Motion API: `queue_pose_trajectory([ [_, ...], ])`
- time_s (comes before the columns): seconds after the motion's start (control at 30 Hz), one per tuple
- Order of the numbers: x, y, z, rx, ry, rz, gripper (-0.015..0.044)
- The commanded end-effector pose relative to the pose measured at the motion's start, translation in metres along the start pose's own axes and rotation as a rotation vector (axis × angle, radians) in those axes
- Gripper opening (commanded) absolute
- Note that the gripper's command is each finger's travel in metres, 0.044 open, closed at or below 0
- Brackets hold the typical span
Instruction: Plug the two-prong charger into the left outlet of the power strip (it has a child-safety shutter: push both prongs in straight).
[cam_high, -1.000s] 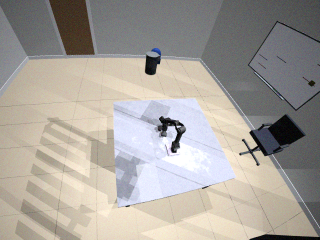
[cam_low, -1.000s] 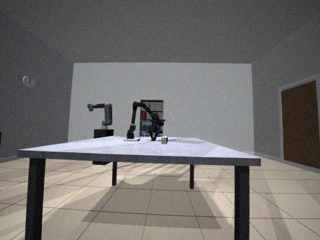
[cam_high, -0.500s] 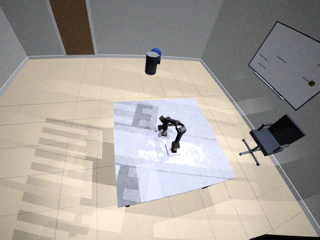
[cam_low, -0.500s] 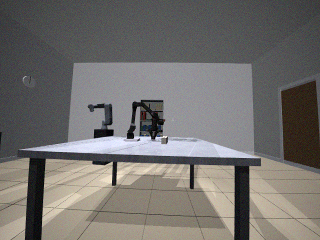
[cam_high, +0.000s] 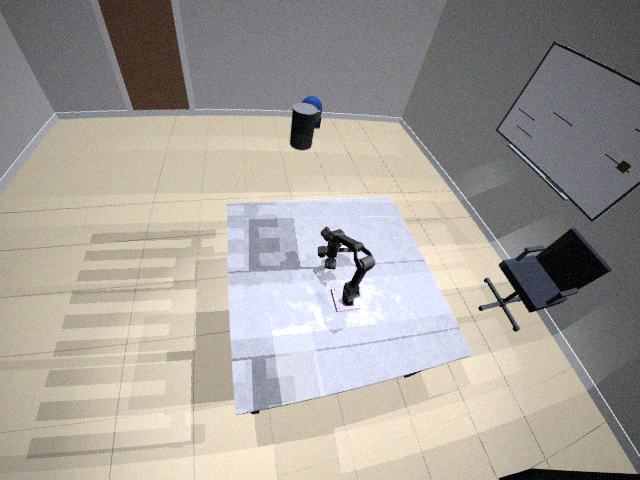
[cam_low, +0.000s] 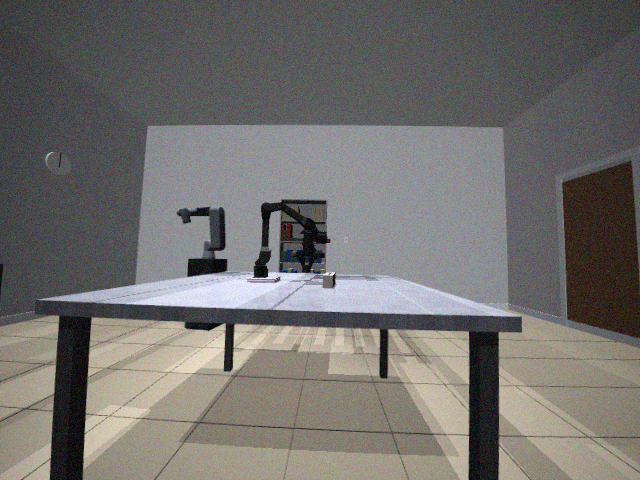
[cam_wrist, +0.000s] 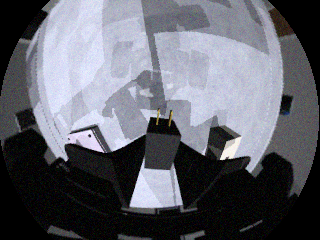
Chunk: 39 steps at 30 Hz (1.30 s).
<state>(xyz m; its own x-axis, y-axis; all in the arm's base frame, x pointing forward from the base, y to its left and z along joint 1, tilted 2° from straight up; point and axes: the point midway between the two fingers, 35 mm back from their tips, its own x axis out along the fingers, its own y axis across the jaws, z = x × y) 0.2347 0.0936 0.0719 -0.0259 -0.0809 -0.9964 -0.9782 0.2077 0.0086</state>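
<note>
Pincer: the black pincer (cam_high: 330, 259) (cam_low: 307, 268) (cam_wrist: 159, 139) is closed on the sides of the charger (cam_wrist: 162, 152), at the low centre of the wrist view.
Charger: a dark block between the fingers, its two brass prongs (cam_wrist: 164, 118) bare and pointing to 12 o'clock in that view, along its long axis.
Pale box: probably the power strip, this box (cam_low: 328, 280) (cam_wrist: 226, 145) lies near 3 o'clock from the charger in the wrist view, apart from it; in the exterior view it is near 4 o'clock from the pincer.
Outlets: too small to make out, so which is left is unclear.
Arm: the only one at the table (cam_high: 361, 366) (cam_low: 258, 312); its base plate (cam_high: 338, 307) (cam_low: 276, 279) (cam_wrist: 80, 137) lies near 9 o'clock in the wrist view.
In the way: one finger partly overlaps the box in that view.
Next move: likely carry boxward, then line both prongs up squarely.
</note>
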Motion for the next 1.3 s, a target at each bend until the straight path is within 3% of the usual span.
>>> queue_pose_trajectory([
  [0.0,0.000,-0.005,-0.006,0.086,-0.002,-0.002,0.0000],
  [1.27,0.033,-0.037,-0.064,0.924,-0.007,0.046,0.0000],
])
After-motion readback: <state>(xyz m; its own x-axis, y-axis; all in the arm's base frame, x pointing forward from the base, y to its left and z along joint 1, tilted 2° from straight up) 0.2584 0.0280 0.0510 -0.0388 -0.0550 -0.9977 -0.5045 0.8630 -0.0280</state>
